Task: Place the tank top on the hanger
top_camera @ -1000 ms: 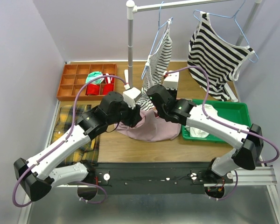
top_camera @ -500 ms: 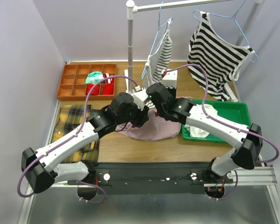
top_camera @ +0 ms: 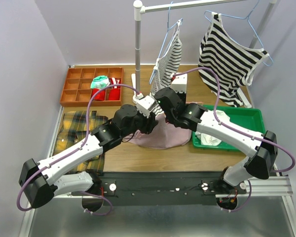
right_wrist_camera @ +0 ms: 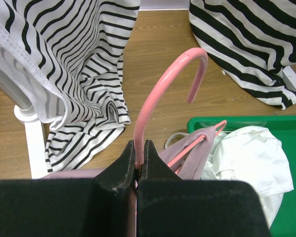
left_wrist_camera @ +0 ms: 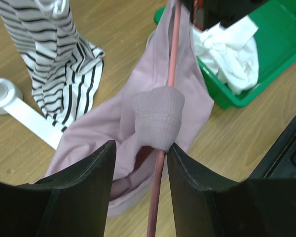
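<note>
top external: table point(top_camera: 138, 158) is viewed from high above and behind the arm bases, whole scene covered | left wrist: aimed steeply downward, close on tank top point(left_wrist_camera: 187, 84) and hanger point(left_wrist_camera: 173, 49) | right wrist: aimed forward and down, close on hanger hook | shared by all: tank top, hanger, striped top point(right_wrist_camera: 89, 59), green tray point(right_wrist_camera: 256, 122)

Probably a robotics lab: rail-mounted arms point(top_camera: 79, 154), bare walls point(top_camera: 24, 59), clothes rack point(top_camera: 137, 44).
</note>
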`<state>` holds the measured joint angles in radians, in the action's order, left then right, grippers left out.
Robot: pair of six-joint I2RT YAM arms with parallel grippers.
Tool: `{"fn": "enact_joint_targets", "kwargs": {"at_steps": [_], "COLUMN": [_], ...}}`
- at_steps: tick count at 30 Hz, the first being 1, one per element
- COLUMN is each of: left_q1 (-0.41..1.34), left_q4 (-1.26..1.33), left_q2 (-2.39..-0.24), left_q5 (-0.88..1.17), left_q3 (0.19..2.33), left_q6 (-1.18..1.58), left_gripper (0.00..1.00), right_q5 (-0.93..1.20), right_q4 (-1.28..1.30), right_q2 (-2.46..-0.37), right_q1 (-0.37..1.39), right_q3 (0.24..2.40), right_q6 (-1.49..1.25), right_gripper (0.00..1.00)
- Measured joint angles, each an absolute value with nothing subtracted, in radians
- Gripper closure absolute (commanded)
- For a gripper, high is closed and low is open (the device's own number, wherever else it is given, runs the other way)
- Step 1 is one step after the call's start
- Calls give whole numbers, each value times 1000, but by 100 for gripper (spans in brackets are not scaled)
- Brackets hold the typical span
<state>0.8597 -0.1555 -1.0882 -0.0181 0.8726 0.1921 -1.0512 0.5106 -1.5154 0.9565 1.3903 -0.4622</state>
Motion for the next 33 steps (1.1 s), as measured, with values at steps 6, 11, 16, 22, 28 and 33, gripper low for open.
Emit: {"fn": "enact_joint_targets", "kwargs": {"at_steps": [6, 11, 16, 22, 28, 33], "left_q1": [860, 860, 860, 860, 860, 860], "left_q4": [-68, -29, -16, 36, 123, 165], "left_q2": [-1096, -1107, -1107, -1110, -1116, -1113], "left_q5": [-3, 28, 61, 72, 60, 61], "left_q3": [869, 852, 850, 827, 786, 741], "left_q6": [200, 207, 207, 220, 250, 267], "left_gripper": [46, 47, 46, 54, 77, 81], "right_q5": [-1049, -1049, -1048, -1048, -1048, -1048], "right_q4": [513, 517, 518, 518, 518, 519], "right_q2": [-1516, -1516, -1518, -1525, -1526, -1526], "right_q1": [957, 957, 957, 957, 957, 957], "right_q3": [1393, 1402, 1402, 1403, 1403, 1403], "right_q6": [-462, -461, -461, -461, -461, -461], "right_gripper": [99, 99, 99, 99, 99, 99]}}
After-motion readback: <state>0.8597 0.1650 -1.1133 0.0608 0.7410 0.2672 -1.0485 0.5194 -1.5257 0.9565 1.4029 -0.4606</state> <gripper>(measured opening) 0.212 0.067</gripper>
